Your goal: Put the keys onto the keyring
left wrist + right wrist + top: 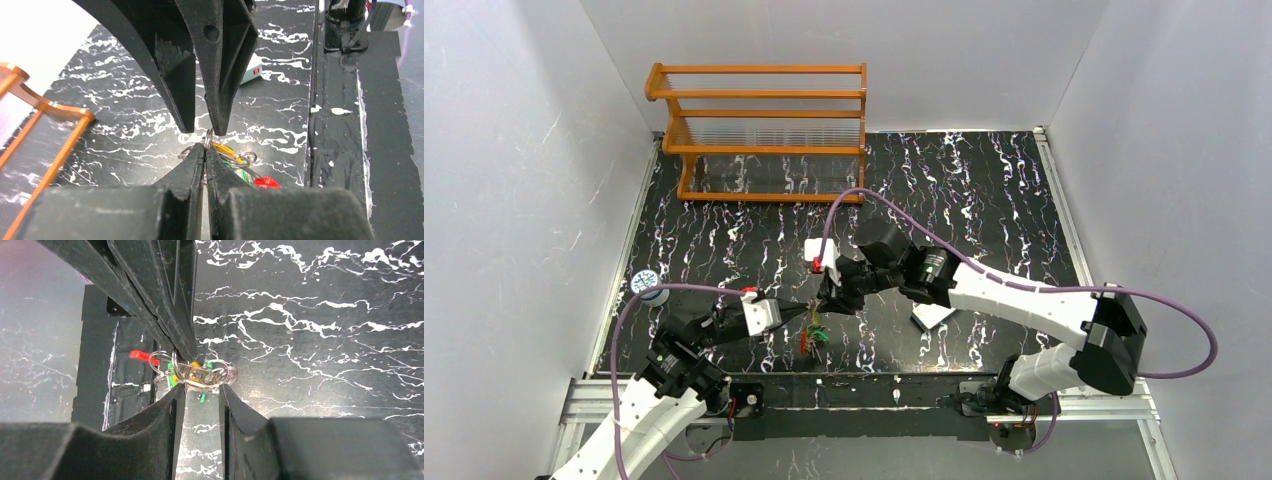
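Observation:
A bunch of thin silver wire rings (200,372), the keyring, hangs well above the black marbled table between both grippers. A yellow key (225,149), a green key (243,173) and a red-headed piece (267,182) hang from it, and the bunch shows in the top view (814,338). My left gripper (206,146) is shut on one thin ring. It also shows in the top view (807,316). My right gripper (202,389) faces it with its jaws a little apart, tips at the ring bunch. It also shows in the top view (827,303).
An orange wooden rack (764,130) stands at the back. A white camera mount with a red mark (816,255) sits on my right gripper. Another flat white piece (932,316) lies under the right arm. A small round white object (646,283) sits at the left edge.

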Robot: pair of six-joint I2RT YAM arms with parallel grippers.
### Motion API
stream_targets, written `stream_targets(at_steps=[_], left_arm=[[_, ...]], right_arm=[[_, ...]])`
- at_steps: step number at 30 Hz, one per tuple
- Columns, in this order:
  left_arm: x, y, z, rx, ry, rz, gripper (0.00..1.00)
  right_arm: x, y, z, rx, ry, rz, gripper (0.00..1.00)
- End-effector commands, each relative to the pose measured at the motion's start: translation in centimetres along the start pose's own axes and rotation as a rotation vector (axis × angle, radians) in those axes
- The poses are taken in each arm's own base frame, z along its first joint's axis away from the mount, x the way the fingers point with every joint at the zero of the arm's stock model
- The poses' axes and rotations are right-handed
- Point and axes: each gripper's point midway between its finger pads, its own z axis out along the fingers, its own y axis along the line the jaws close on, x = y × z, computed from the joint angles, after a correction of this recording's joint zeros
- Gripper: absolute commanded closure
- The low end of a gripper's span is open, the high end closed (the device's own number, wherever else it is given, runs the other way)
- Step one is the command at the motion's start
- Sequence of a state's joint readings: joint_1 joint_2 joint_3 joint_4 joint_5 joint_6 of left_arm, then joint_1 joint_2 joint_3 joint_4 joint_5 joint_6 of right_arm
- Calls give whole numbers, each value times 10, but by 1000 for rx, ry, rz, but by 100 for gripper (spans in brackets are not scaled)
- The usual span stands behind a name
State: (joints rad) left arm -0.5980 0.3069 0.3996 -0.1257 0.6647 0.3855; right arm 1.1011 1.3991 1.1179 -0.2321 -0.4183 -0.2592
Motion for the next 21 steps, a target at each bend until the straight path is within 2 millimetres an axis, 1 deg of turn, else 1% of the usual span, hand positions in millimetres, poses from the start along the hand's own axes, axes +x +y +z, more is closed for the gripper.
stream_targets(at_steps=[1,8,10,12,13,14,16,17,21], left_arm=[[-20,5,-4,-35,-78,54,100],[-23,5,-4,-37,-90,57,100],[-23,5,-4,-35,-89,57,100],[-23,4,-4,-33,-89,57,100],[-23,4,-4,-33,-90,58,100],[-23,4,-4,-33,-90,58,100],[-23,4,-4,-33,-92,60,100],[-24,4,-5,-33,-93,61,100],[-25,3,-5,-31,-98,64,100]], right_arm=[[-35,-5,-9,59,-155,-42,62],[-41,4,-9,10,-185,-40,67],[-43,6,-9,-4,-193,-42,71],[-44,9,-9,-17,-199,-42,80],[-44,9,-8,-22,-200,-43,82],[-43,9,-8,-23,-199,-42,88],[-40,9,-6,-26,-191,-39,95],[-38,9,-4,-27,-184,-36,97],[-27,7,1,-24,-149,-26,98]])
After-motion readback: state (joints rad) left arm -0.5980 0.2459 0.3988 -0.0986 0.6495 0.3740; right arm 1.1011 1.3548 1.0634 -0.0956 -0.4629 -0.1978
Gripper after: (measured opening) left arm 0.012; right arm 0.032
